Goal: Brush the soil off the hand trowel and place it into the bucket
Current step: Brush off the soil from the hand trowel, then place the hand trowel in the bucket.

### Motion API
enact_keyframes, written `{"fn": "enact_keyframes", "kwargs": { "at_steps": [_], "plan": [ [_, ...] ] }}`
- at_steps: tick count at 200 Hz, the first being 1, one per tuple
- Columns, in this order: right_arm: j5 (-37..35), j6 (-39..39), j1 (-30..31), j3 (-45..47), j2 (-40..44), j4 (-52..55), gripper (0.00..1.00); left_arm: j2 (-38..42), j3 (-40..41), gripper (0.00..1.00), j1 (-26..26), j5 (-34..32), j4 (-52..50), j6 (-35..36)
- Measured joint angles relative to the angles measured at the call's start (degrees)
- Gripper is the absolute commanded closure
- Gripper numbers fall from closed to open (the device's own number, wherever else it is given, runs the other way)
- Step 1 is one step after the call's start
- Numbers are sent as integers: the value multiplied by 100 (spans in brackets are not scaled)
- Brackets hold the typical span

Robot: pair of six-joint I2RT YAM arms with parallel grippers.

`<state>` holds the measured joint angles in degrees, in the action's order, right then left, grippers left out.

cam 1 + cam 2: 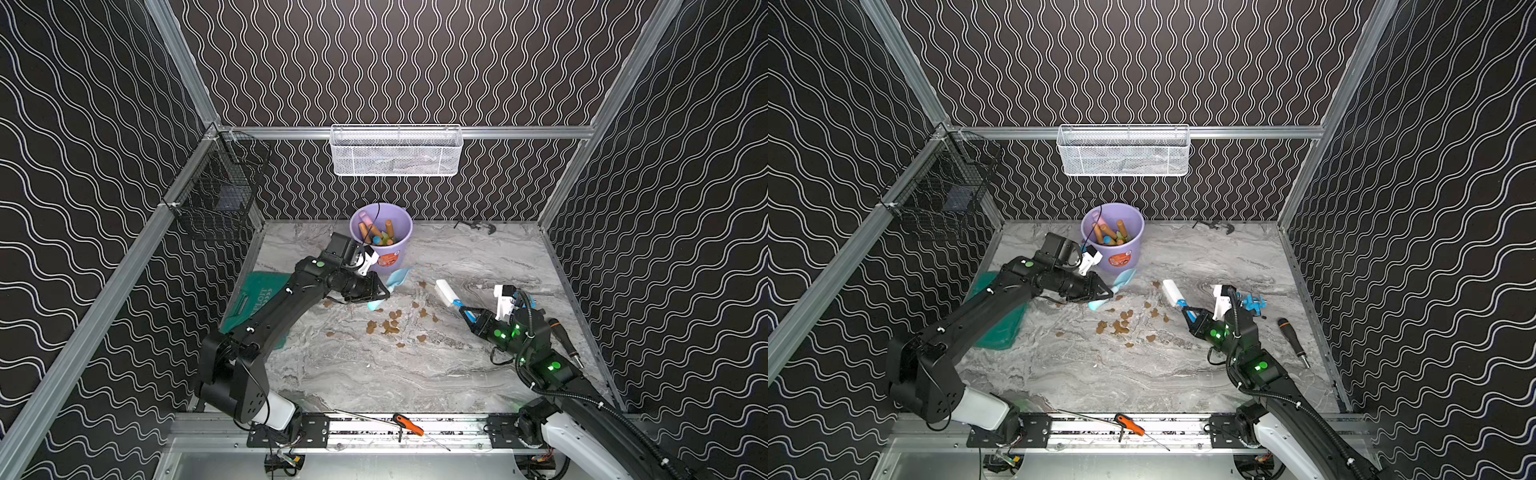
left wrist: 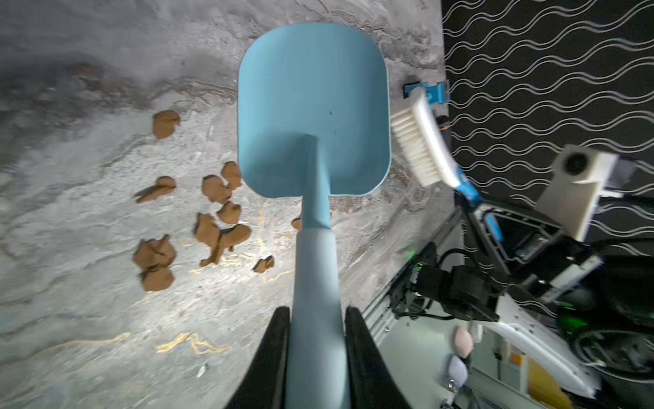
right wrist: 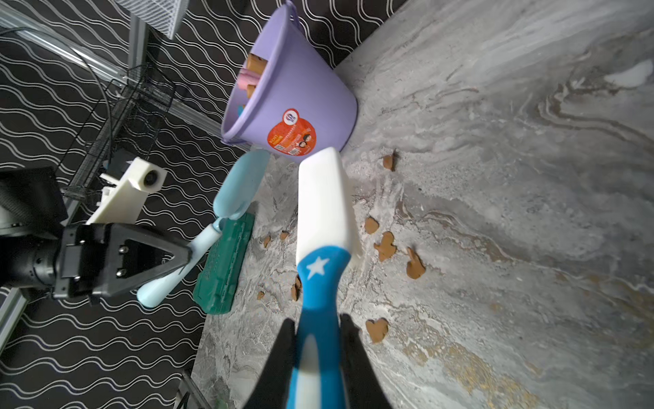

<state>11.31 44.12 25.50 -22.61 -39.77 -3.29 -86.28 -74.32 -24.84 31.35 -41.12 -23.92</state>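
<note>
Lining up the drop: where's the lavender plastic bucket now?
In both top views the round lavender plastic bucket stands centrally by the back wall, just beyond the light-blue plastic trowel in the left pincer.

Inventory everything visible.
bucket: one, lavender, table's back
soil: many clumps, brown, table centre
hand trowel: one, light blue, beside bucket
brush: one, white and blue, right of soil
mesh basket: one, white, back rail
wire basket: one, black, left wall
case: one, green, table's left
screwdriver: one, black, table's right
vise: one, blue, table's right
tool: one, orange handle, front rail
left gripper: one, black, gripping hand trowel
right gripper: one, black, shut on brush
</note>
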Motion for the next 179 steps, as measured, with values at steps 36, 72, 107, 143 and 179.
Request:
{"fn": "enact_keyframes", "kwargs": {
  "at_steps": [36,72,107,143,179],
  "plan": [
    [-96,-66,0,11,177,192,100,-284,-979,100,9,-992,-577,505],
    [-179,-153,0,133,227,203,100,-850,-1958,100,39,-2085,-844,730],
    [-245,-168,0,299,376,203,100,-1644,-3018,100,46,-2791,-992,763],
    [-289,-278,-4,302,518,208,100,-2378,-4063,100,28,-3180,-1226,769],
    [-304,-319,-7,302,514,212,100,-3180,-5095,100,13,-3421,-1447,765]
  ]
}}
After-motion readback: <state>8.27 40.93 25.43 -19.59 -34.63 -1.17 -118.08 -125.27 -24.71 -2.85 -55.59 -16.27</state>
